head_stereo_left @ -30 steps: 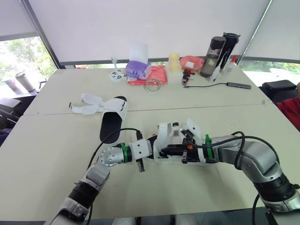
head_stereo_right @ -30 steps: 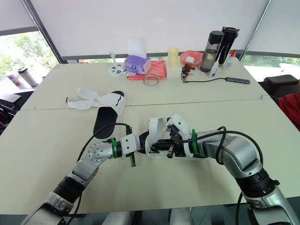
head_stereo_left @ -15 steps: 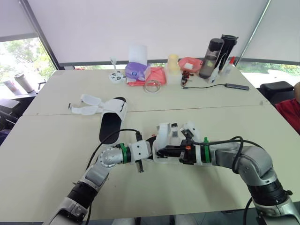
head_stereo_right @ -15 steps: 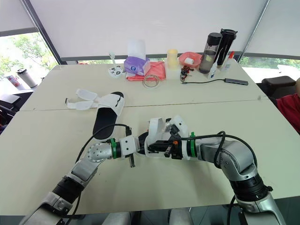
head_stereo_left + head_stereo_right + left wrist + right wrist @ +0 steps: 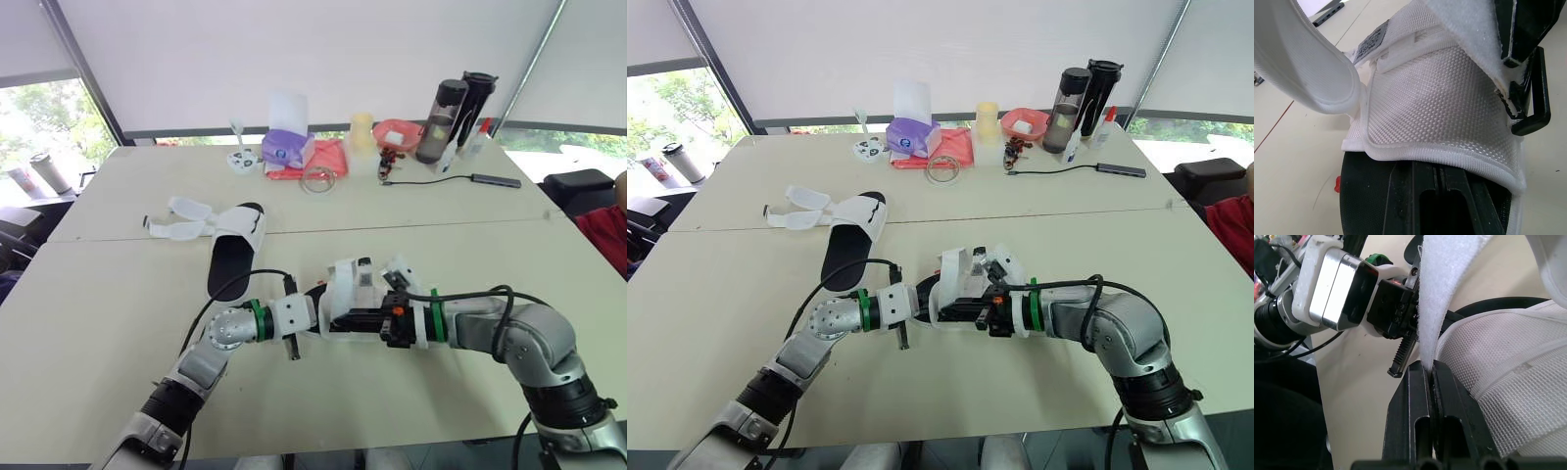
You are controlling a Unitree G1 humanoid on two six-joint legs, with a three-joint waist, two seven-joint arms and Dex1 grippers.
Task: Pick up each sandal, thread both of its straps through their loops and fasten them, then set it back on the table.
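R pincer point(image 5: 1430, 370) clamped on strap point(image 5: 1442, 293) — sandal point(image 5: 345, 284) lies 9–3 o'clock.
L pincer point(image 5: 315, 305) at its 9 o'clock end — grip: can't tell.

Sandal point(image 5: 1440, 107): straps are showing white woven cloth with a fine raised mesh grain and smooth edging, the loose strap point(image 5: 1442, 298) is looking fuzzy like fleece, the loop point(image 5: 1537, 98) is reading as smooth black plastic, the footbed point(image 5: 1361, 200) matt black. Right gripper point(image 5: 1429, 366): fingers point(image 5: 1410, 426) pinching that strap are showing matt black moulded plastic. Table point(image 5: 118, 323): top is presenting a smooth, matt cream surface.
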